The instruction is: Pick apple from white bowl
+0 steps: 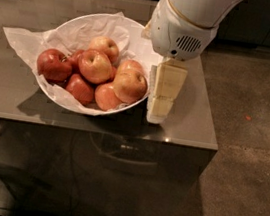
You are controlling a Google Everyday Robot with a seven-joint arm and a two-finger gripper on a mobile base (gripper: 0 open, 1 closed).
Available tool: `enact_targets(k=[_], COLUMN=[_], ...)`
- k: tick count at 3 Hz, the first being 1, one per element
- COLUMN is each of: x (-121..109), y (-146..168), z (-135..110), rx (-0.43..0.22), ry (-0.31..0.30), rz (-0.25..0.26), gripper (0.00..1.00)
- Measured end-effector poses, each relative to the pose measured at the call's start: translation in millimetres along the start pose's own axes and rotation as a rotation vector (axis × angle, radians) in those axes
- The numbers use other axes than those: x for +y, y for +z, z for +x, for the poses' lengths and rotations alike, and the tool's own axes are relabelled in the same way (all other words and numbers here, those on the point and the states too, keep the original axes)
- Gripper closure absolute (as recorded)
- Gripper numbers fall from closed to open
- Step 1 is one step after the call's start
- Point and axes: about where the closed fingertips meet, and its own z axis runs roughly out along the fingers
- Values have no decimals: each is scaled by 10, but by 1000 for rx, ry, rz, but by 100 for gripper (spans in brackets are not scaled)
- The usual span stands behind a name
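Hovering gripper point(163, 96): pointing down just beside the white bowl's right rim, toward the worktop's point(15, 99) front right corner
Grip: cannot tell whether open or closed; empty
Apple point(129, 85): right side of pile, nearest gripper
White bowl point(82, 107): paper-lined, by front edge

Smooth white bowl point(90, 110), lined with crumpled matt paper point(19, 43). Soft sheen on apple point(130, 85) skin. Glossy, reflecting table point(196, 121). Matt cream plastic-looking gripper point(157, 114) just beside bowl's right rim, over the table.
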Motion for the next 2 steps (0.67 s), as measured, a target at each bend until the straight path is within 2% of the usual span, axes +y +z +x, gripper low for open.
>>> enact_targets(k=[1,2], x=[-181,-235], y=[158,420], z=[-46,-115], rx=[-40,-77], ry=[67,125], rz=[-12,-70], gripper=[0,0])
